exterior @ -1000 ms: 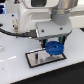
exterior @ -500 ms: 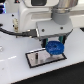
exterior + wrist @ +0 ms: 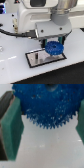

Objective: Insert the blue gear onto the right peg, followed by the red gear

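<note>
The blue gear (image 3: 55,49) is a large toothed blue disc held between my gripper's fingers, just above the exterior view's right end of the grey plate with a black border (image 3: 37,60). My gripper (image 3: 55,45) is shut on it. In the wrist view the blue gear (image 3: 45,104) fills the space between the green pads (image 3: 11,126), with white table below. The right peg is hidden under the gear. A small dark pin (image 3: 37,58) shows near the plate's other end. The red gear is out of view.
The white robot arm and its base (image 3: 35,20) stand behind the plate. A black cable (image 3: 10,34) runs across the white table at the exterior view's left.
My gripper with the blue gear has stayed in about the same place over the plate. The plate has not moved.
</note>
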